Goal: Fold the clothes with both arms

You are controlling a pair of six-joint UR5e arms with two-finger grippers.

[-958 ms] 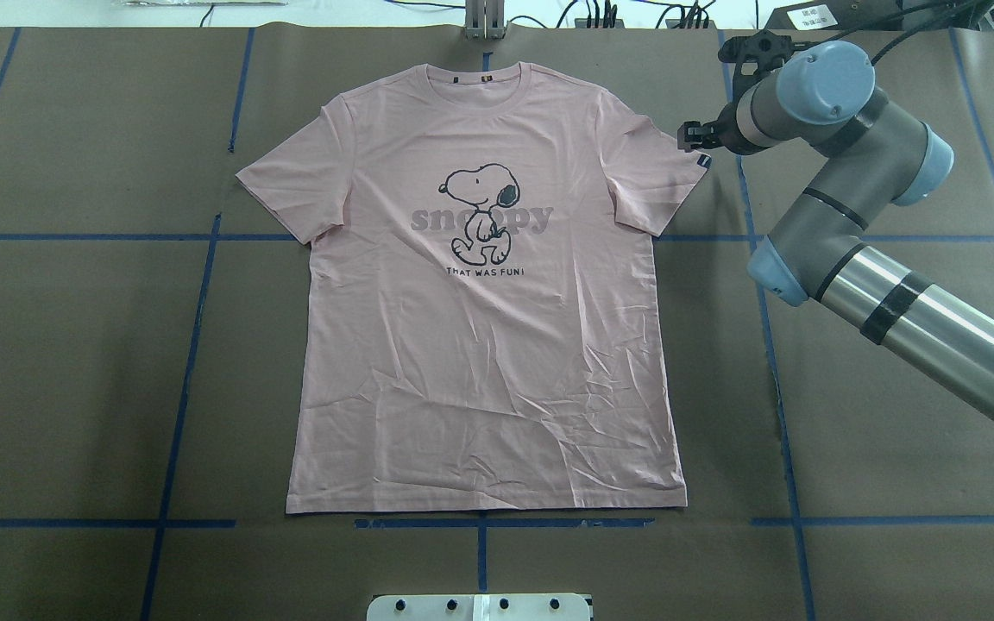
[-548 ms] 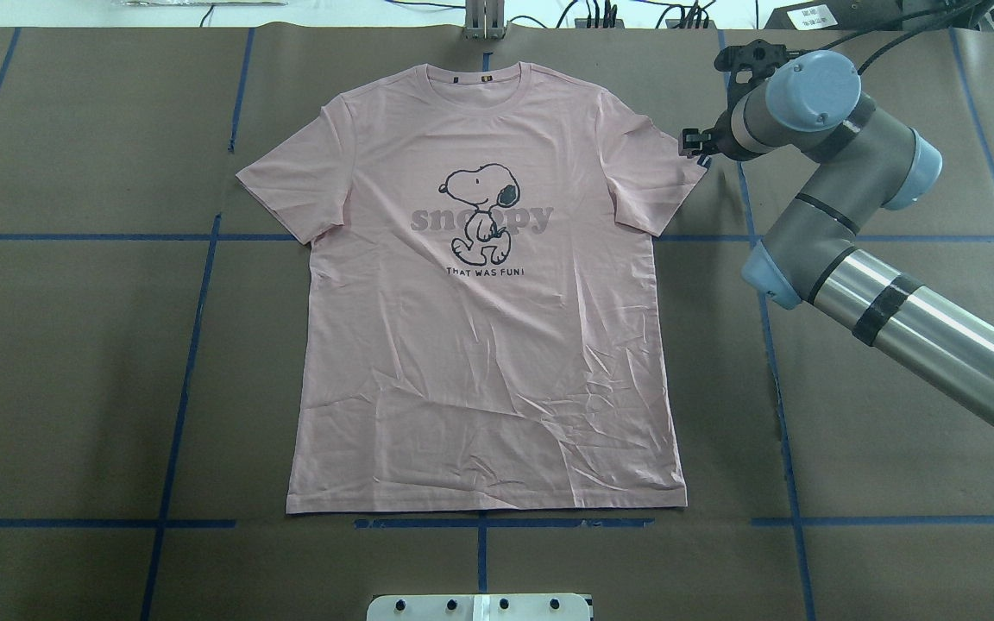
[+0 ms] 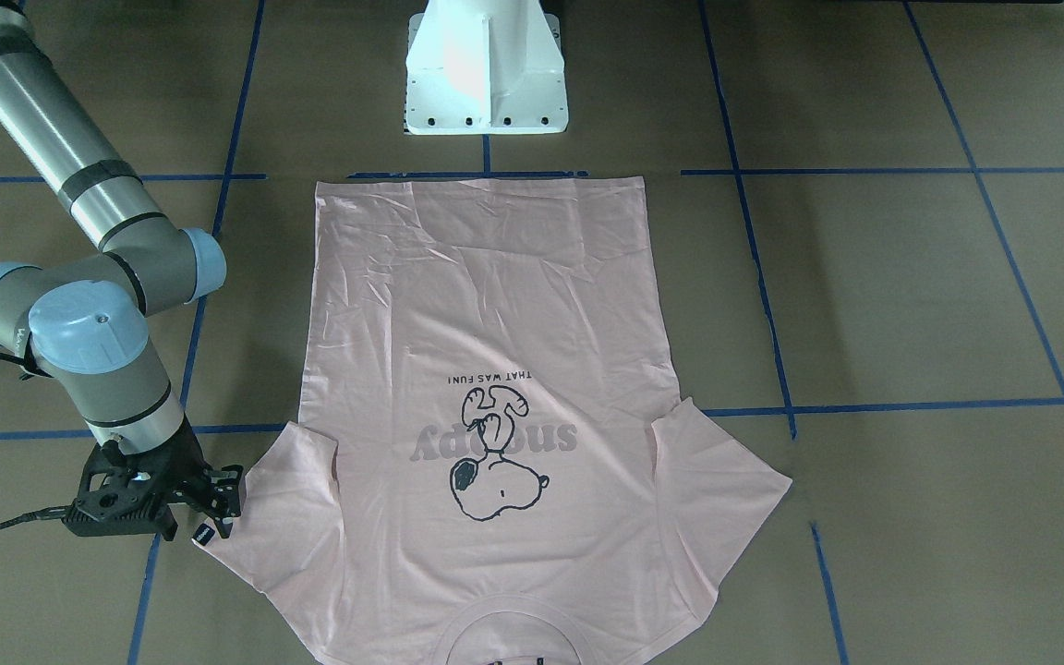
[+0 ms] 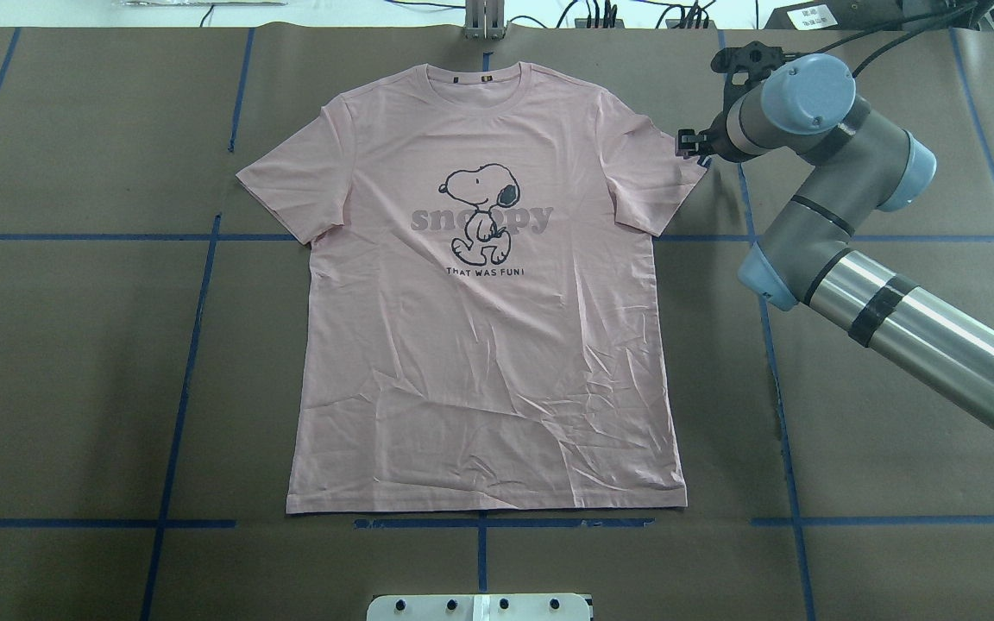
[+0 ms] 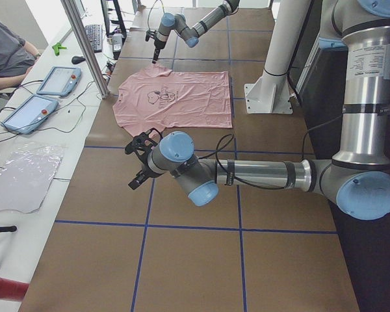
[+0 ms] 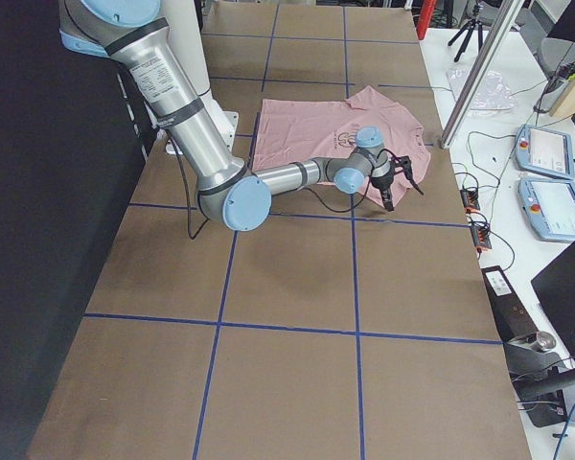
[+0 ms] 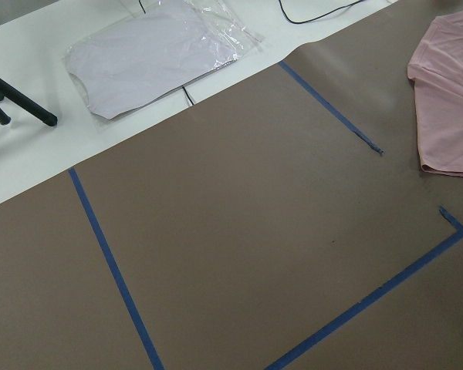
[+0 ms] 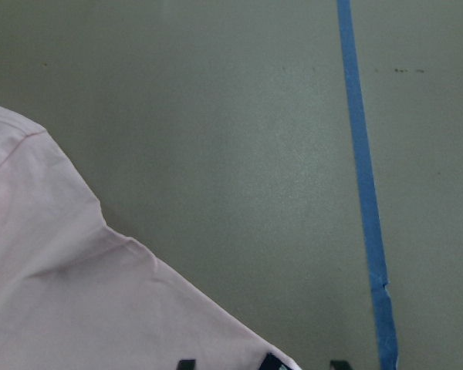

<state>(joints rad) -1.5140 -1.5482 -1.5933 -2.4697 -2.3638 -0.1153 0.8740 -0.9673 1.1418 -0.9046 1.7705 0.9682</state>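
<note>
Pale pink cartoon-dog T-shirt [image 4: 480, 345] lying flat, black right gripper [image 3: 223, 508] hovering at right sleeve tip, still open and closing to grasp it, left gripper [image 5: 135, 164] state unclear.

Seen from above, the T-shirt [image 4: 480, 362] lies flat mid-table [image 4: 74, 345], collar at 12 o'clock, hem at 6 near the base [image 4: 480, 606]. The right hand [image 4: 690, 147] sits at its 2 o'clock, at the sleeve [image 4: 648, 177] tip.

worktop [image 4: 74, 388]: brown paper cover, fills nearly all of the overhead view
tape grid [image 4: 178, 405]: blue lines, large rectangles across the paper
side bench [image 5: 6, 227]: white, left edge of the left-side view, runs along the worktop
on bench: near pendant [image 5: 27, 114], far pendant [image 5: 57, 80], keyboard [image 5: 93, 38], clear plastic bag [image 5: 23, 175], loose cables
post [image 5: 84, 45]: aluminium upright, upper left, same view
light: even, soft shadows
</note>
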